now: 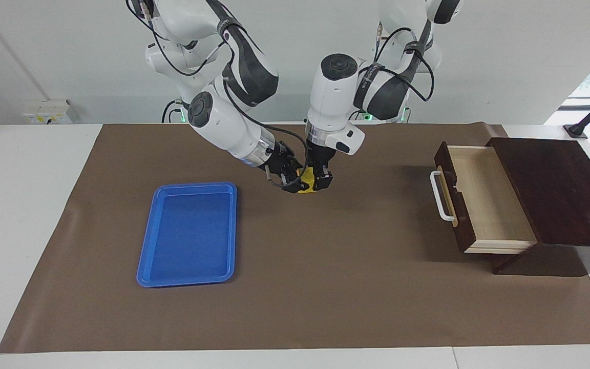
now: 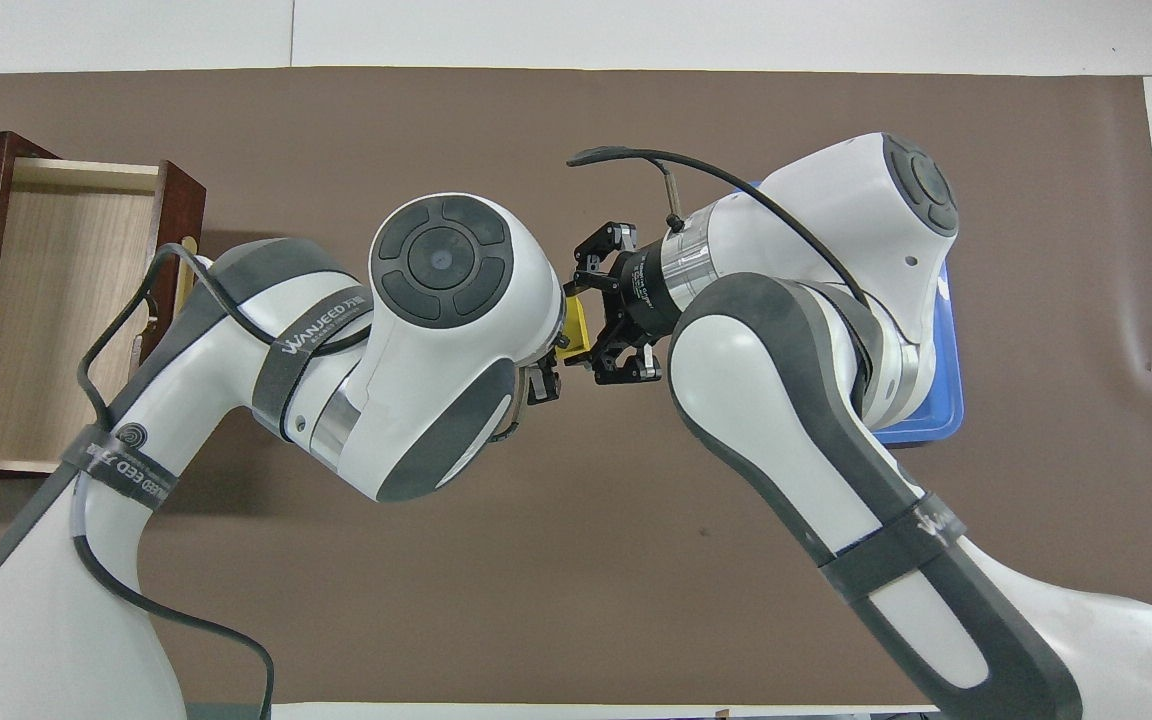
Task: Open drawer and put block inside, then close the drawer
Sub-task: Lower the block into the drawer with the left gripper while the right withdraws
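Note:
The yellow block (image 1: 306, 181) hangs in the air over the middle of the brown mat, between both grippers. My right gripper (image 1: 295, 183) reaches in sideways and is letting go of the block. My left gripper (image 1: 320, 183) points down at the block's other side, right against it. In the overhead view the block (image 2: 576, 330) shows as a yellow sliver beside the right gripper (image 2: 591, 325); the left wrist hides the left gripper. The drawer (image 1: 500, 205) stands pulled out of the dark brown box (image 1: 556, 189) at the left arm's end; its pale interior (image 2: 56, 300) is bare and its white handle (image 1: 441, 197) faces the mat's middle.
A flat blue tray (image 1: 190, 233) lies on the mat (image 1: 325, 287) toward the right arm's end, with nothing in it; in the overhead view the right arm covers most of the tray (image 2: 936, 420).

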